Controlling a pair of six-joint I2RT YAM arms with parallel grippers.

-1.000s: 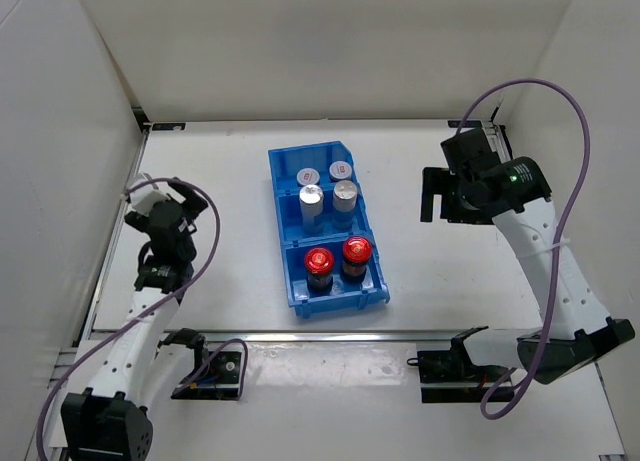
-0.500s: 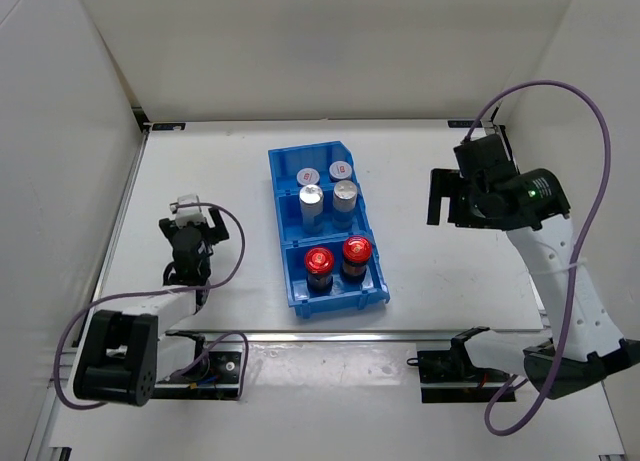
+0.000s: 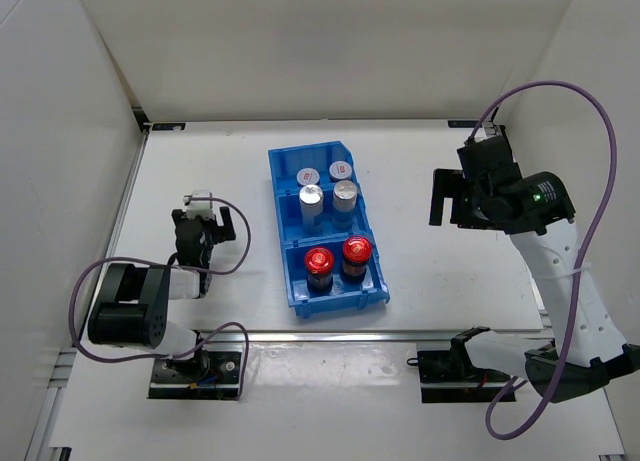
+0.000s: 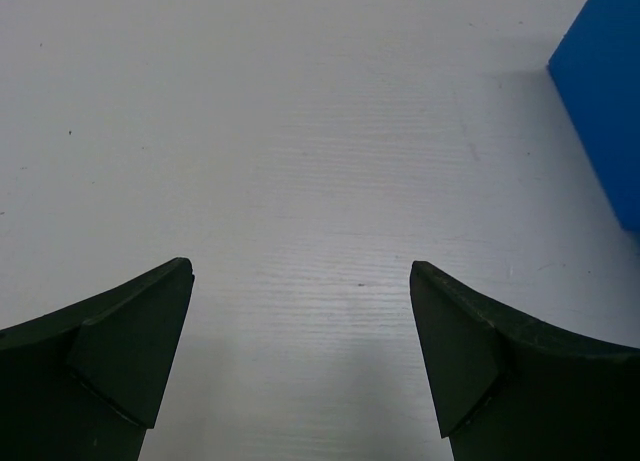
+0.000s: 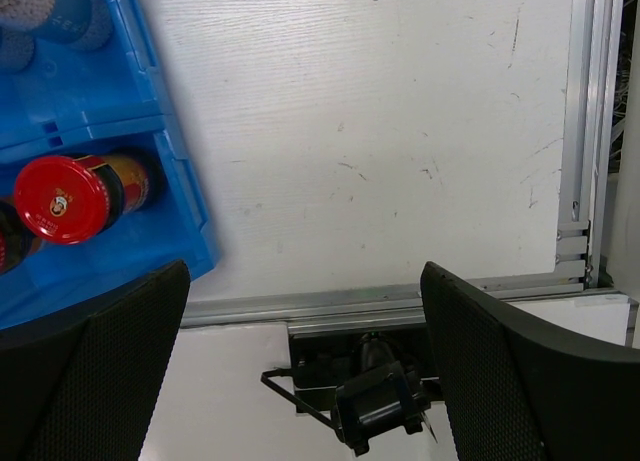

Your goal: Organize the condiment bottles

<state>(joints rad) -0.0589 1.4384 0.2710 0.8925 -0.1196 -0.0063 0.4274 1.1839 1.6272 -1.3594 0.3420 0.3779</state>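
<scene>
The condiment bottles stand in pairs in the blue bin [image 3: 340, 299]. Two short white ones [image 3: 309, 175] fill the far compartment, two silver-capped ones [image 3: 345, 191] the middle, and two dark red-capped ones [image 3: 320, 260] the near one. My left gripper [image 3: 204, 217] is open and low over bare table left of the bin, nothing between its fingers [image 4: 300, 266]. To the bin's right my right gripper [image 3: 437, 197] hangs open and empty [image 5: 305, 271]. Its view catches a red-capped bottle [image 5: 60, 198] and a silver-capped bottle [image 5: 25, 1].
The bin's corner [image 4: 605, 111] shows at the right edge of the left wrist view. White walls enclose the table on three sides. A metal rail [image 5: 400, 306] runs along the near edge, with the right arm's base mount [image 3: 455, 366] below it.
The left arm has folded back toward its base, bringing its gripper right and nearer the bin. The right arm drifted slightly right. The bottles have not moved.
</scene>
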